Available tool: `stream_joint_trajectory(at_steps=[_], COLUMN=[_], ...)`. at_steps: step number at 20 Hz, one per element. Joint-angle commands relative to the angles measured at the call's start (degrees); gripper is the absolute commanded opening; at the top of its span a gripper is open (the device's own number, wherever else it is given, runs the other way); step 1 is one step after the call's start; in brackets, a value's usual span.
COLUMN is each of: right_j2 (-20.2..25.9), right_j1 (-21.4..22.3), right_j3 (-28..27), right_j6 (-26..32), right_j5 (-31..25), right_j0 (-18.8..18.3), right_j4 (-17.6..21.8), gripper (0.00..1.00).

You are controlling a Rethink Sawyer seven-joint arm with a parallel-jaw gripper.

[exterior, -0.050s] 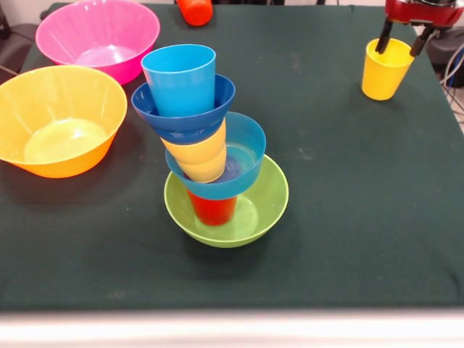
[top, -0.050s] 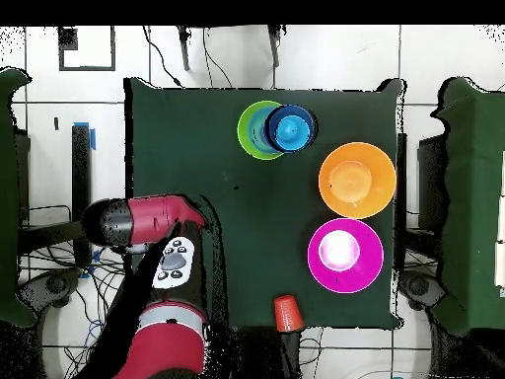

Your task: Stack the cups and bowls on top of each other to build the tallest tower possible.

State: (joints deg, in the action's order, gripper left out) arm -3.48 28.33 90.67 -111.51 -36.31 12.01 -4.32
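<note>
- The tower (exterior, -0.050s: 210,148) stands on the tabletop (exterior, -0.050s: 341,217) well away from my jaws: green bowl (exterior, -0.050s: 246,217), red cup (exterior, -0.050s: 214,210), light blue bowl (exterior, -0.050s: 250,156), a yellow cup (exterior, -0.050s: 199,156), dark blue bowl (exterior, -0.050s: 185,116), light blue cup (exterior, -0.050s: 180,76) on top. It leans.
- Still loose: pink bowl (exterior, -0.050s: 98,36), yellow-orange bowl (exterior, -0.050s: 61,119), orange cup (exterior, -0.050s: 196,10), and the second yellow cup (exterior, -0.050s: 386,69) right at my jaws.
- My jaws (exterior, -0.050s: 402,40) are spread, straddling that cup's rim with one finger inside and the other outside, not yet visibly closed on it.
- My arm (top, -0.050s: 148,219) reaches down over this corner.
</note>
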Motion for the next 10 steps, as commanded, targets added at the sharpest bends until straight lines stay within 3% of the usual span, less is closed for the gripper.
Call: stream_joint_trajectory(at_steps=[1,10], right_j2=[5.62,5.06], right_j1=[-3.27,-2.86], right_j3=[2.03,1.3], right_j6=[-6.35,-8.06], right_j5=[-0.58,-1.98], right_j0=[-1.34,-0.03], right_j4=[-1.55,-2.44], gripper=[1.0,1.0])
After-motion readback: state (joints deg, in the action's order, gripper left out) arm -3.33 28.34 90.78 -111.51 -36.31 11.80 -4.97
